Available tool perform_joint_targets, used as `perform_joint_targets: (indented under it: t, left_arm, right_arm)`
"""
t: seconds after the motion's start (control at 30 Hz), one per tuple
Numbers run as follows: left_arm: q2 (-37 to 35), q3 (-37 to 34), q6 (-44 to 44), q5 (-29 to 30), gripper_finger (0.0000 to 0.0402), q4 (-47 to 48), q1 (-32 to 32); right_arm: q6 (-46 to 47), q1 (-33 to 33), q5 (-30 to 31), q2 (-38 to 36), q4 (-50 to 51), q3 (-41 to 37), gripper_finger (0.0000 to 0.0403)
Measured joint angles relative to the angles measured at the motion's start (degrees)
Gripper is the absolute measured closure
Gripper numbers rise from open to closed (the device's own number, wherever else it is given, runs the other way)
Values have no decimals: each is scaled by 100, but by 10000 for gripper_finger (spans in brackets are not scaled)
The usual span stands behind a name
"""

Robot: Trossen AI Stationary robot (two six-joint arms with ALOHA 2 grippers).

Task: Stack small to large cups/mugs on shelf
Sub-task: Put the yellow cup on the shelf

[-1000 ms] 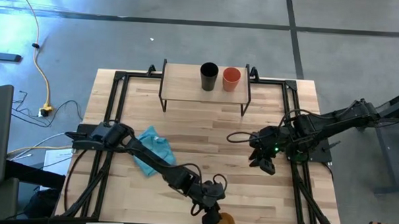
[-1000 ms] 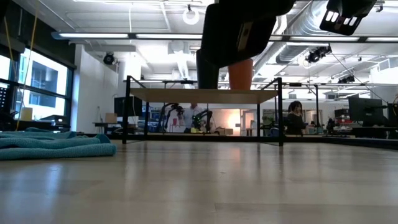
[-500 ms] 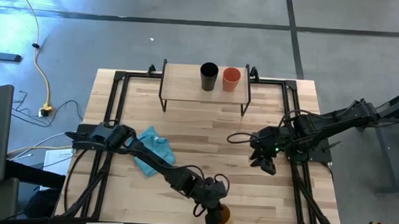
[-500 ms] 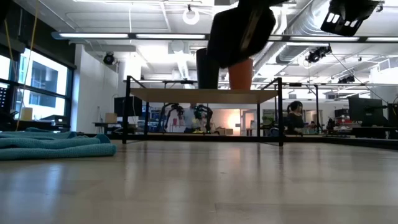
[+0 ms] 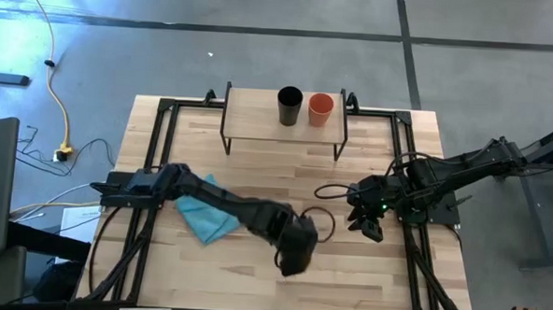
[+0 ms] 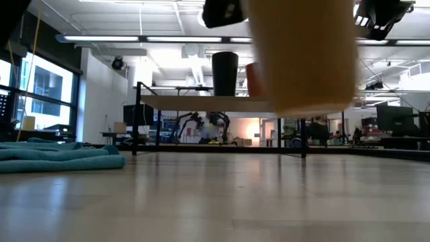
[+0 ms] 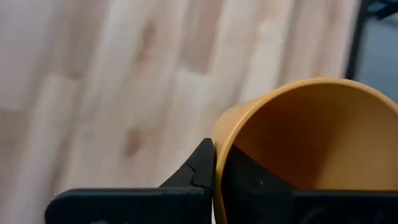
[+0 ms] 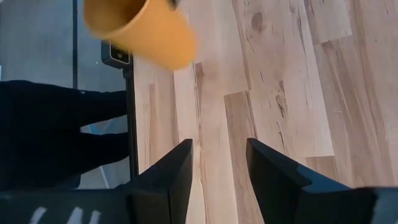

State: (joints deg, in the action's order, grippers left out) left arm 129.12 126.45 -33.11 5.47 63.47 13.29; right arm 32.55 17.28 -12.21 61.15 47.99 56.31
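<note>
Low view: left fingers [image 7: 214, 180] pinching yellow cup [image 6: 302, 57], now lifted; right fingers [image 8: 217, 165] spread.

High view: overhead, straight down, far enough to take in the whole table [image 5: 258, 154] plus floor around it.

Low view: at tabletop height, level across the boards toward the shelf [image 6: 215, 103] and the room behind; the yellow-orange cup [image 6: 302, 54] hangs very close to the lens, filling the top.

Left wrist view: close, rim of the same cup [image 7: 305, 134] right at the lens, tabletop behind.

Right wrist view: looks down over its own fingers [image 8: 168, 174] at the tabletop; the cup [image 8: 140, 31] sits farther off.

Shared: the cup in low and both wrist views; shelf in high and low.
</note>
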Motion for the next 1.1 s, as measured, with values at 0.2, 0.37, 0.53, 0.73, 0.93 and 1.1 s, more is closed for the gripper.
perform_joint_targets:
  t: [0.2, 0.37, 0.53, 0.73, 0.93, 1.1]
  left_arm:
    - [-2, 599, 506, 172, 401, 1381, -370]
    - [-45, 852, 892, 315, 401, 1989, -650]
    - [-352, 781, 1206, 360, 401, 2202, -895]
    - [-705, 774, 1726, 515, 401, 2614, -1279]
    - [-1196, 774, 2214, 577, 401, 2652, -1857]
    - [-1575, 774, 2582, 571, 401, 2654, -2492]
  right_arm:
    - [-49, 0, 5, 0, 0, 0, 261]
    - [-166, 0, 17, 0, -19, 0, 261]
    - [-304, 0, 139, 0, -136, 0, 261]
    - [-300, 0, 312, -31, -418, 0, 261]
    - [-250, 0, 524, -80, -769, 0, 261]
    - [-242, 0, 839, -87, -1004, 0, 261]
